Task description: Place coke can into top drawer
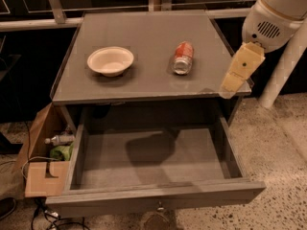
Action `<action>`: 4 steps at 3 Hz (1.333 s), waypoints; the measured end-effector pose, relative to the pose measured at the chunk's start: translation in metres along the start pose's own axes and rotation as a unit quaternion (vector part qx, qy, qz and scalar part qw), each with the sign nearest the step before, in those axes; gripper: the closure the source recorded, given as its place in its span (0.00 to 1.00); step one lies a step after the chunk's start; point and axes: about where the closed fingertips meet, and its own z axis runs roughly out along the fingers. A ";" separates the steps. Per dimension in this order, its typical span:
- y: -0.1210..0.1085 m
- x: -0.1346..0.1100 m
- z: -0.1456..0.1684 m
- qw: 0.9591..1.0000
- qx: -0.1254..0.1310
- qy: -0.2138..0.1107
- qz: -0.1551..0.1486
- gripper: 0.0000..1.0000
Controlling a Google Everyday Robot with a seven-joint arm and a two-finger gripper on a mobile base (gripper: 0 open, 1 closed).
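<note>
The coke can (182,58) lies on its side on the flat grey cabinet top (144,37), right of centre, its silver end facing the front. The top drawer (153,159) is pulled fully open below, its flat grey bottom bare, with a small metal pull (159,207) on its front. My gripper (238,73), cream-coloured under the white arm housing (271,25), hangs at the cabinet top's right front corner, to the right of the can and apart from it. It holds nothing that I can see.
A cream round bowl (110,60) stands on the cabinet top, left of the can. An open cardboard box (43,164) with a bottle and green item stands on the floor at the drawer's left. Speckled floor lies to the right.
</note>
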 end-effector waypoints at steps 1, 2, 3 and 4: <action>-0.013 -0.006 0.003 0.999 -0.006 -0.007 0.036 0.00; -0.015 -0.010 0.002 0.999 0.000 -0.014 0.035 0.00; -0.014 -0.030 0.009 0.998 -0.009 -0.028 0.059 0.00; -0.021 -0.047 0.019 0.994 -0.012 -0.029 0.102 0.00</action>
